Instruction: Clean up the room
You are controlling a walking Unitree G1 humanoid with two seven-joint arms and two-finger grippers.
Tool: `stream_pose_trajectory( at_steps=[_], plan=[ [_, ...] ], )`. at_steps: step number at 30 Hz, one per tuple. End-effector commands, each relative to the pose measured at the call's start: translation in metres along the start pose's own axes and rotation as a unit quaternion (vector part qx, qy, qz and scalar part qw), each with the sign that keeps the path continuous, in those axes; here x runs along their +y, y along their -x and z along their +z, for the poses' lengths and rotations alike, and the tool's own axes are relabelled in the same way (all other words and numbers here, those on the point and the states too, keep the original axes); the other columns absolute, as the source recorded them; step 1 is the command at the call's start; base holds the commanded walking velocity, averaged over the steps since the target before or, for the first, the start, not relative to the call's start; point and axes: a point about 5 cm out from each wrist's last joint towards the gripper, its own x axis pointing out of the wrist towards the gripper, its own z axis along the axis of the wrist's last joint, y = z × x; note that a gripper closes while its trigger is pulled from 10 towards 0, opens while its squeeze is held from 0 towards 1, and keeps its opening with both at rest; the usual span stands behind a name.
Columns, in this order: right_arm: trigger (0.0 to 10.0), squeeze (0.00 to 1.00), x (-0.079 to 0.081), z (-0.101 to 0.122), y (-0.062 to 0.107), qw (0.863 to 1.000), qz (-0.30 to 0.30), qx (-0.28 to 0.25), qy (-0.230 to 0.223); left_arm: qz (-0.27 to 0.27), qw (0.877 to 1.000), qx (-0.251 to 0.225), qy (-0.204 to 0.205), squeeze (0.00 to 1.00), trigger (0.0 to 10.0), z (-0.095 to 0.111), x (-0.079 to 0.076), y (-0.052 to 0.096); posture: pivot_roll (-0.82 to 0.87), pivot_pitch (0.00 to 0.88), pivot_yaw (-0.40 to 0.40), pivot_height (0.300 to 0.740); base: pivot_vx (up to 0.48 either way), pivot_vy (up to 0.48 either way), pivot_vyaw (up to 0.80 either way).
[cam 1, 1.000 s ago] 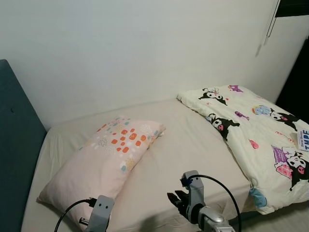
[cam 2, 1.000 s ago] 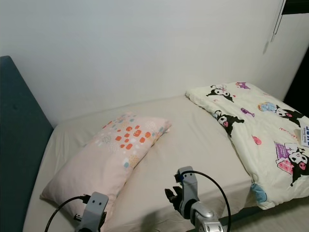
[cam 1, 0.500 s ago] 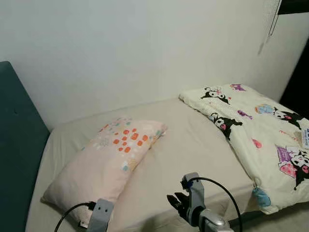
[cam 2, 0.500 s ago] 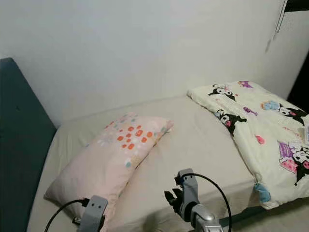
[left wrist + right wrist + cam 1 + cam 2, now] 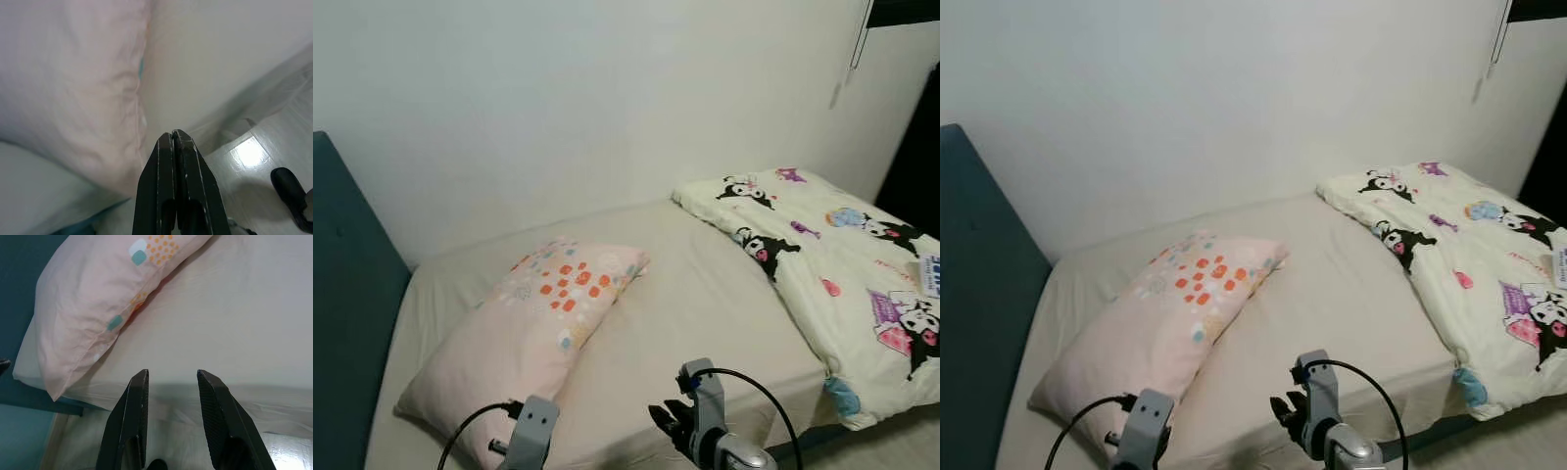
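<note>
While the left pincer (image 5: pixel 173 134) stays closed, the right pincer (image 5: pixel 172 377) gapes — at the bed (image 5: pixel 705 294) edge.

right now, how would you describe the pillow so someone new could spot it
Start at the bed against the white wall. The pillow lies aslant on the bare sheet near the dark teal headboard, left of the cartoon-print comforter. It is pale pink, with orange, white and teal spots at its far end.

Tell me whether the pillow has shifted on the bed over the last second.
No. The pillow lies at the same angle beside the blue headboard, with the same gap to the cartoon blanket; only the camera view has shifted slightly.
</note>
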Motion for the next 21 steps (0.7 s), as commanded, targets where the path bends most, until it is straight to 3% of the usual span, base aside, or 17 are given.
stream_pose_trajectory(
  at_steps=[1,2,5,7,9,15,17,18,20,21],
  plan=[
    [10.0,0.00,0.002,0.001,-0.002,1.000,0.002,0.000,-0.010,0.007,1.000,0.015,0.006,0.00,10.0,-0.001,-0.002,0.000,-0.04,0.000,0.031,0.738,0.000,0.000,0.00],
    [10.0,0.00,0.000,0.001,-0.001,1.000,-0.005,0.002,-0.001,-0.001,0.999,0.040,-0.033,0.00,10.0,-0.005,-0.003,-0.001,-0.05,0.000,0.030,0.738,0.000,0.000,0.00],
    [10.0,0.00,0.002,-0.001,-0.001,1.000,0.002,0.010,0.017,0.012,0.998,0.056,-0.027,0.00,10.0,-0.008,0.001,-0.001,-0.04,0.000,0.026,0.738,0.000,0.000,0.00],
    [10.0,0.00,0.001,0.001,-0.001,1.000,0.002,0.006,0.023,0.012,0.998,0.042,-0.033,0.00,10.0,-0.006,0.004,-0.001,-0.04,0.000,0.022,0.738,0.000,0.000,0.00],
    [10.0,0.00,-0.001,0.007,-0.003,0.999,-0.009,0.002,0.031,0.035,0.999,0.031,0.009,0.00,10.0,-0.003,0.014,-0.003,-0.04,0.000,0.018,0.738,0.000,0.000,0.00],
    [10.0,0.00,-0.004,0.019,-0.007,0.999,-0.035,-0.021,0.036,0.051,0.998,0.017,0.033,0.00,10.0,0.003,0.025,-0.007,-0.07,0.000,0.027,0.738,0.000,0.000,0.00],
    [10.0,0.00,-0.004,0.022,-0.009,0.998,-0.046,-0.023,0.045,0.090,0.993,0.038,0.070,0.00,10.0,0.001,0.030,-0.011,-0.08,0.000,0.031,0.738,0.000,0.000,0.00],
    [10.0,0.00,-0.004,0.022,-0.009,0.998,-0.046,-0.023,0.045,0.090,0.993,0.038,0.070,0.00,10.0,0.001,0.030,-0.011,-0.08,0.000,0.031,0.738,0.000,0.000,0.00],
    [10.0,0.00,-0.003,0.019,-0.010,0.996,-0.050,-0.011,0.072,0.166,0.980,0.039,0.105,0.00,10.0,0.006,0.040,-0.014,-0.08,0.000,0.025,0.738,0.000,0.000,0.00],
    [10.0,0.00,-0.003,0.019,-0.010,0.996,-0.050,-0.011,0.072,0.166,0.980,0.039,0.105,0.00,10.0,0.006,0.040,-0.014,-0.08,0.000,0.025,0.738,0.000,0.000,0.00]
  ],
)
